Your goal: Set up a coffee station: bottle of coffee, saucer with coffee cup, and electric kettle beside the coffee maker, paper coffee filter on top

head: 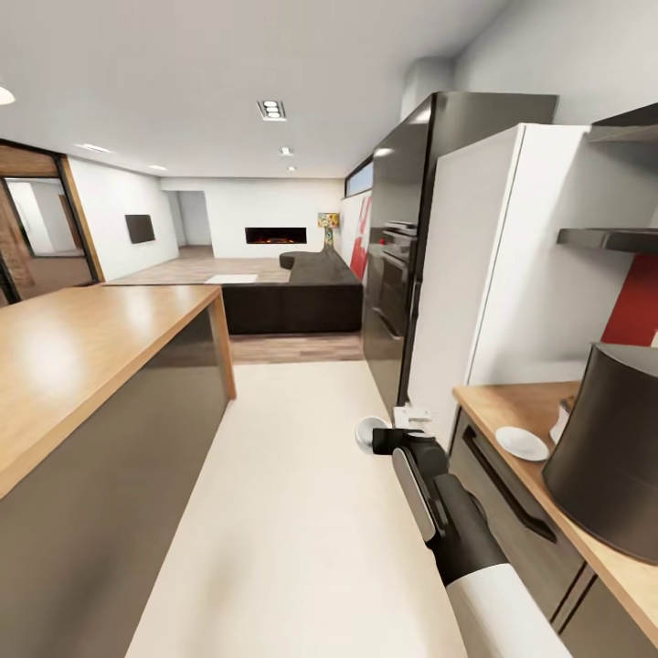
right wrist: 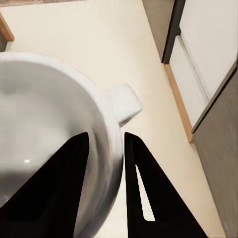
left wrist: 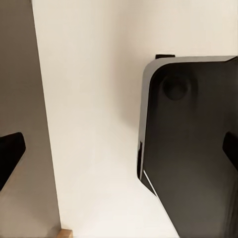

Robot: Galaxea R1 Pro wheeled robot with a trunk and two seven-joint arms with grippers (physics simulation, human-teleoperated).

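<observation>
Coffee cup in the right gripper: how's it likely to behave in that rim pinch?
The coffee cup looks glazed and smooth, so probably slippery. The right gripper pinches just the rim wall, one finger inside, so it may pivot. Likely rigid and chippable; set it gently on the saucer.

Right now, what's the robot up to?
It's in the aisle between the island and the kitchen countertop, carrying the coffee cup. The right gripper pinches the cup's rim, one finger inside and one outside. The saucer lies empty on the countertop beside the dark coffee maker. The left gripper is open, holding nothing.
</observation>
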